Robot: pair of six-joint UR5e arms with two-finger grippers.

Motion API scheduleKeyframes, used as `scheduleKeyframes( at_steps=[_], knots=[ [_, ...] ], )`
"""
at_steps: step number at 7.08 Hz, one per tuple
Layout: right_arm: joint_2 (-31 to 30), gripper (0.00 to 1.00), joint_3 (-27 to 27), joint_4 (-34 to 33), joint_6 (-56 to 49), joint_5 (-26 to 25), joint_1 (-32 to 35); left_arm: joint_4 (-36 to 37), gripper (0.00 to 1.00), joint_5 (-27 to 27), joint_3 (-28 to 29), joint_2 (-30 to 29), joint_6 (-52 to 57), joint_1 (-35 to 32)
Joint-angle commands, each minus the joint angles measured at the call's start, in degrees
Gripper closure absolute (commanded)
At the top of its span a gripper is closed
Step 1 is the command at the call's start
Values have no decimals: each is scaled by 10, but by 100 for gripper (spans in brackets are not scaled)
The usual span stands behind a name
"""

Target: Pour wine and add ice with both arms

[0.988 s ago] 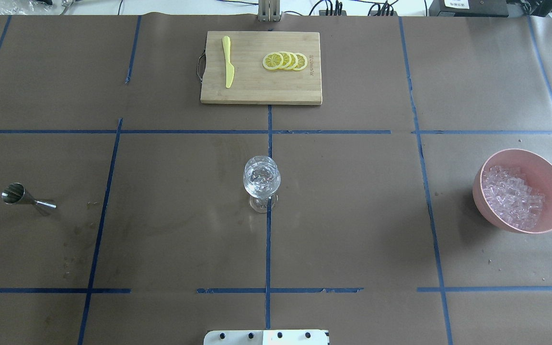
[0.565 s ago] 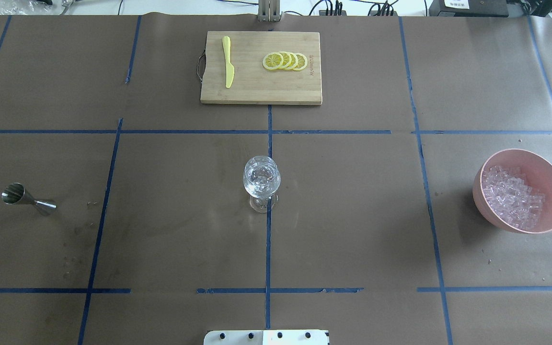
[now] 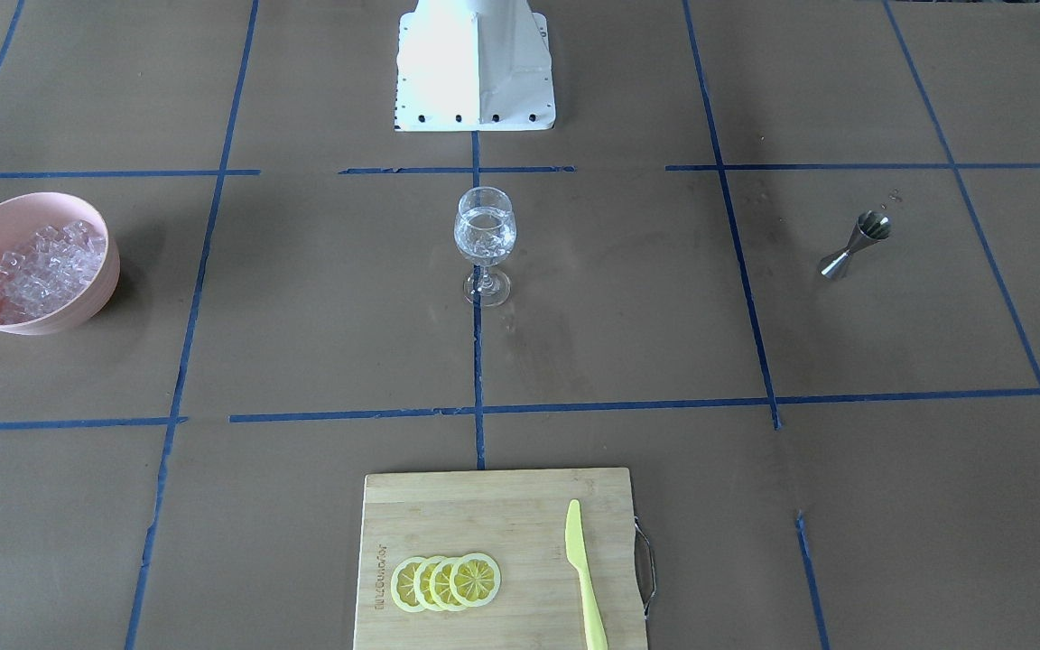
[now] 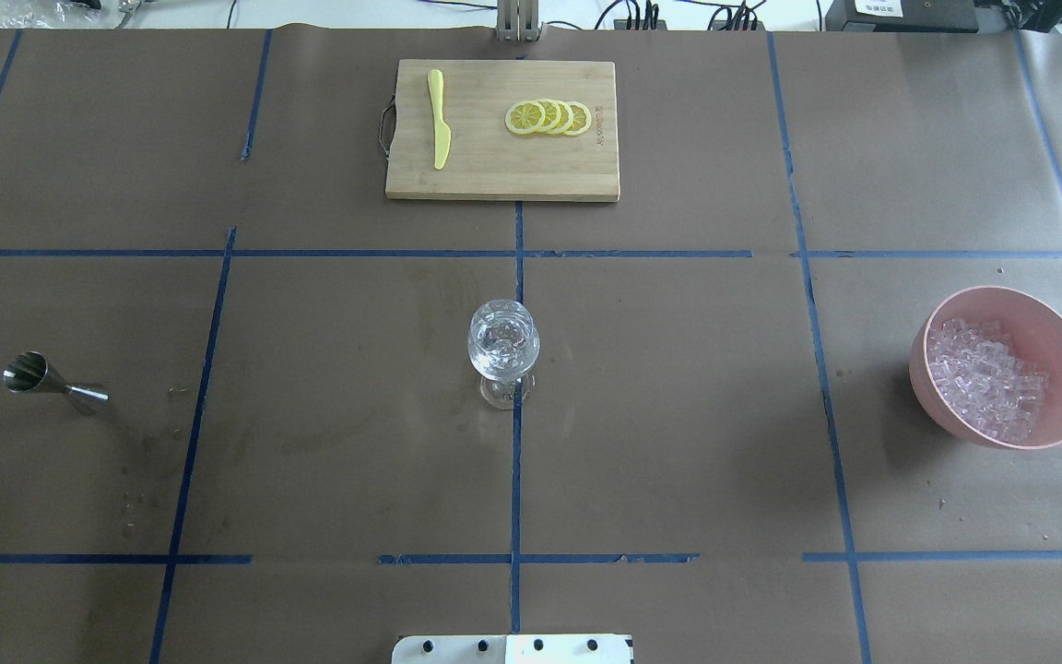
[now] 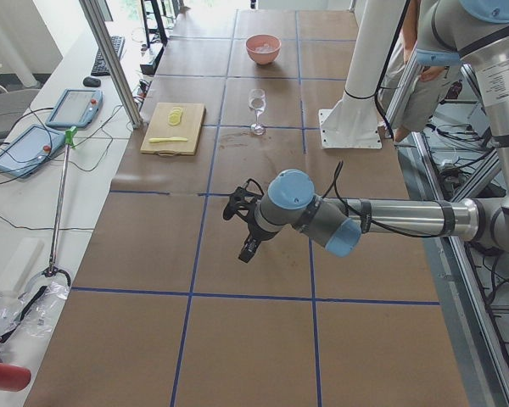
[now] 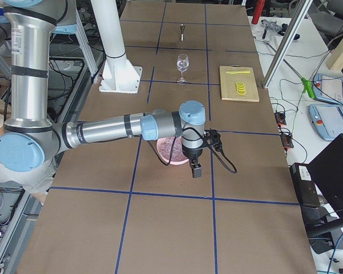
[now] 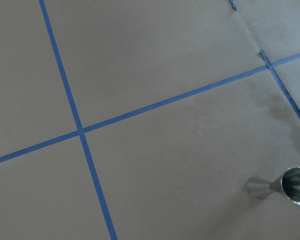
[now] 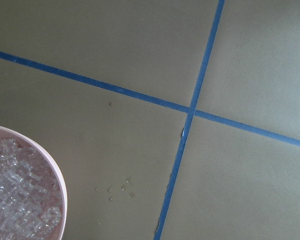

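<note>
At 12 o'clock, the glass (image 4: pixel 503 355) is holding wine (image 3: pixel 485 242) and ice (image 4: pixel 501 332); task is appearing complete. Left claw (image 5: pixel 248 251), right claw (image 6: pixel 195 169): opening cannot be told.

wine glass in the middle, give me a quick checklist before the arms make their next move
1. Clear stemmed wine glass upright: ok.
2. Clear liquid in the glass, with glassy lumps in it: ok.
3. Pink round bowl upright, holding clear ice cubes: ok.
4. Brown paper beside the bowl dry: not ok, small drops.
5. Steel double-cone jigger standing: ok; whether it is empty: cannot tell.
6. Left gripper and right gripper clear of the glass: ok; open or shut: cannot tell.
</note>
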Motion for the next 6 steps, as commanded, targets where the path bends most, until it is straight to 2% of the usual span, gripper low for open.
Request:
scheduleKeyframes(
  at_steps=[1,2,3,4,5,6],
  knots=[
    [-22,0,19,0,-2,4,3,-114,0,-8,52,6,-1,12],
    [-33,0,21,4,-2,5,3,-91,0,-12,54,12,1,20],
    [-34,0,18,4,-3,5,3,-31,0,-13,51,-5,1,23],
    [-30,0,10,4,-5,6,3,126,0,-13,30,-54,1,21],
    [-25,0,-1,4,-4,7,2,197,0,-8,12,-73,1,11],
    [-23,0,-13,4,-3,11,2,206,0,-11,10,-71,1,20]
  ],
)
